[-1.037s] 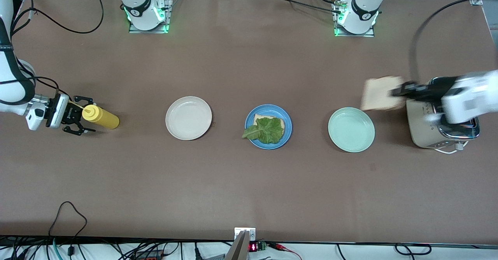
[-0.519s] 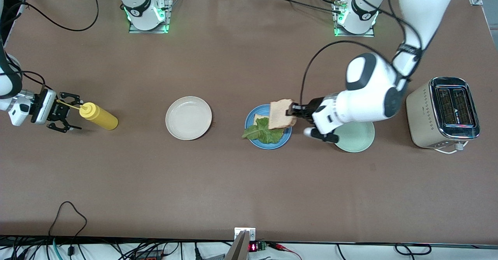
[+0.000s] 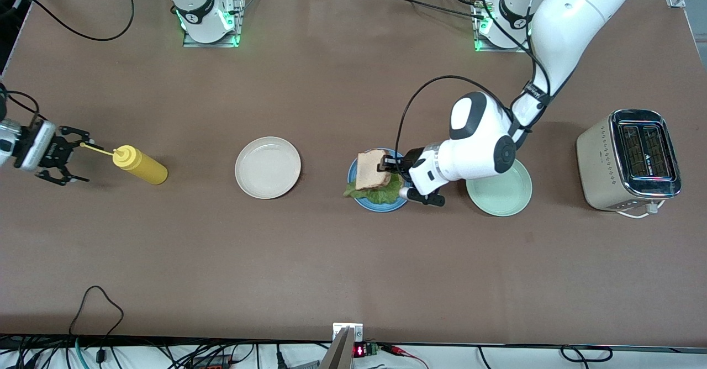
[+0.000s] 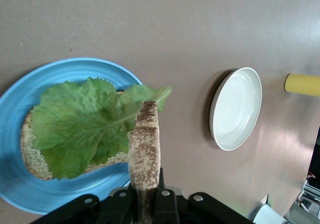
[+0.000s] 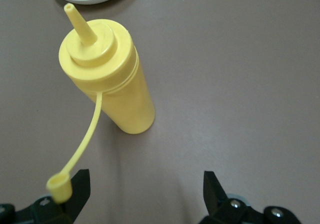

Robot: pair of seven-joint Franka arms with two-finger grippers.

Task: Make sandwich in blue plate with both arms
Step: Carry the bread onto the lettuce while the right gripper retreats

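Left gripper (image 3: pixel 386 164) fingers clamp the top bread slice (image 3: pixel 371 169) on edge over the lettuce (image 4: pixel 85 124) and bottom slice in the blue plate (image 3: pixel 359 199), mid-counter. Right gripper (image 3: pixel 65 155) backs away spread and empty from the mustard bottle (image 3: pixel 139 165).

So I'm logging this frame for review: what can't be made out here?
- Lower bread slice: mostly covered by the lettuce leaf in the left wrist view.
- Top bread slice: whether it touches the lettuce; the left end effector holds it edge-on.
- Blue plate: partly hidden by the left arm, front view.
- Right end effector: cut off by the picture's edge; open beside the yellow squeeze bottle.
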